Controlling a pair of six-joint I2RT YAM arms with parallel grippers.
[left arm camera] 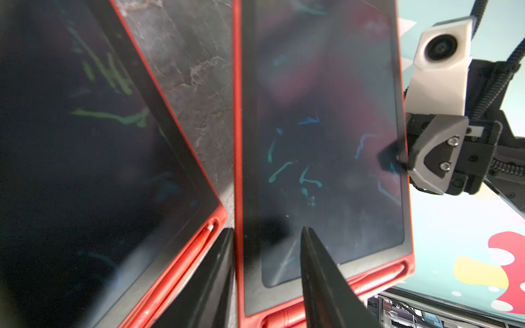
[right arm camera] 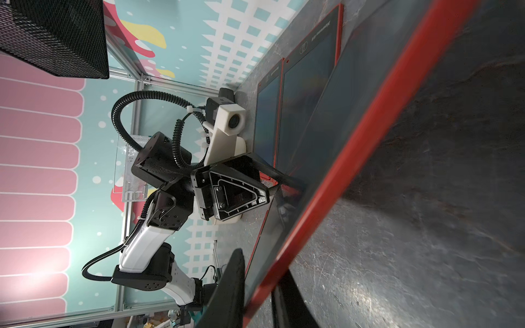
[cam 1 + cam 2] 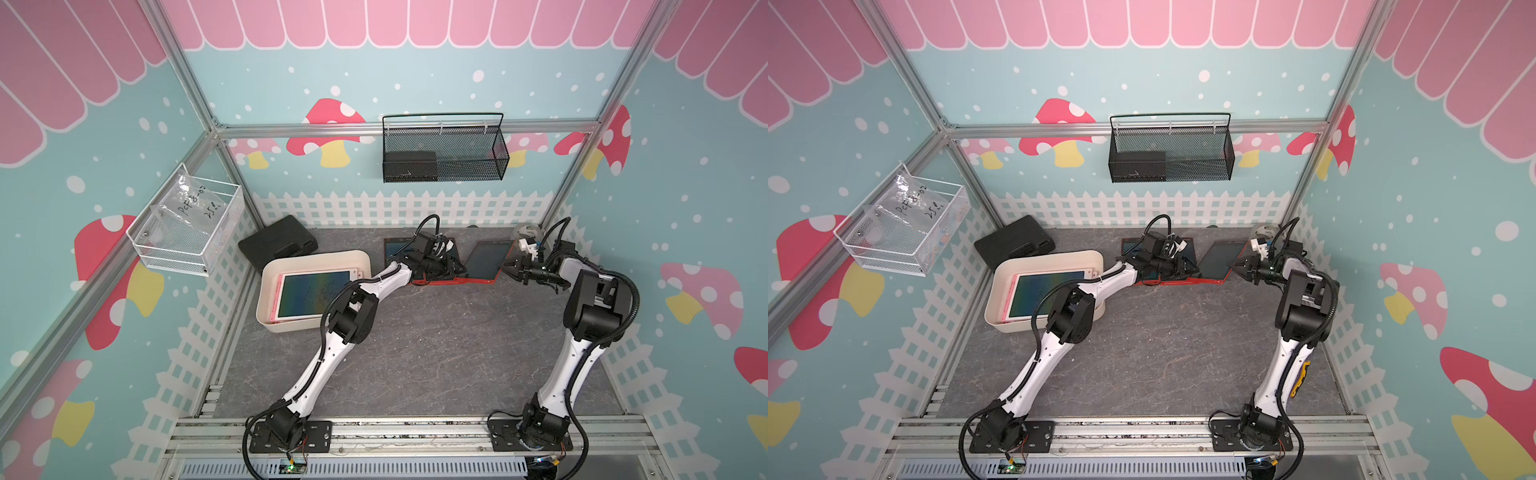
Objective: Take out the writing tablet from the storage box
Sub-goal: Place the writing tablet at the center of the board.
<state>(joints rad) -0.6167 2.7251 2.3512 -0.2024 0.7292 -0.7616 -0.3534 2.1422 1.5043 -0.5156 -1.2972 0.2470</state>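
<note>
1. Your storage box, the cream-white shallow plastic bin with rounded corners [image 3: 286,326], sits on the grey stone-patterned counter [image 3: 415,353] on the left arm's side. A pink-framed writing tablet with a dark screen [image 3: 311,297] lies flat inside it, so the job is not finished
2. Red-framed tablets are already out near the white picket-fence wall at the back. Both arms are working on the right-hand red-framed tablet [image 3: 486,259], which sits just beside a neighbouring red-framed tablet [image 1: 99,142] lying flat
3. Your right pincer [image 2: 260,264] has the outer long edge of the right-hand tablet running between its jaws. In the right wrist view that side seems tipped up off the counter. From these pictures you cannot tell whether the jaws are pinching or already slack
4. Your left pincer [image 1: 267,228] is parted and grasps nothing that shows. One tip hangs over the screen and the other sits in the gap between the two red frames. I judge that it straddles the inner edge to steady the tablet and keep it off its neighbour
5. This looks like the set-down stage. Laying the tablets in a row at the back keeps your path to the box open
6. The pink tablet fits the bin closely, so expect to work a tip under one edge before you can lift it
</note>
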